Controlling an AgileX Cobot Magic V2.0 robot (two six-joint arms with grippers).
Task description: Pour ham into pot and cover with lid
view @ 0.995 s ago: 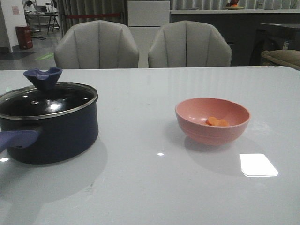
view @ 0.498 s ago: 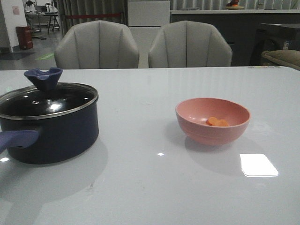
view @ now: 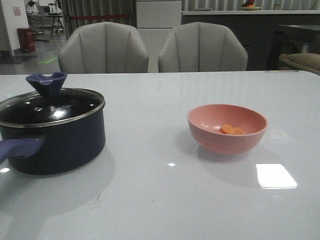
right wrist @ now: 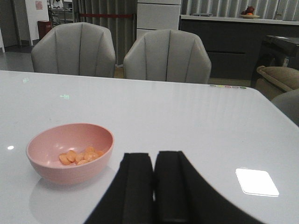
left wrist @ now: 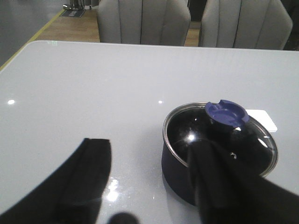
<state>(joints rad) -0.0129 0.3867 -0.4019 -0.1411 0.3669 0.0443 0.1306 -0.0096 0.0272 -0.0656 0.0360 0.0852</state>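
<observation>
The dark navy pot (view: 60, 145) stands at the table's left with the glass lid (view: 50, 107) on it, blue knob (view: 46, 82) up and handle (view: 17, 148) pointing toward the near left. The ham (view: 231, 130), small orange slices, lies in the pink bowl (view: 227, 128) at the right. Neither gripper shows in the front view. My left gripper (left wrist: 149, 158) is open and empty above the table, one finger in front of the pot (left wrist: 175, 168) and lid (left wrist: 187, 133). My right gripper (right wrist: 153, 156) is shut and empty, to the side of the bowl (right wrist: 70, 151) and ham (right wrist: 79, 156).
Two grey chairs (view: 105, 47) (view: 202, 47) stand behind the table's far edge (view: 160, 73). A bright window reflection (view: 275, 176) lies on the white table near the bowl. A counter and a sofa arm are far back right.
</observation>
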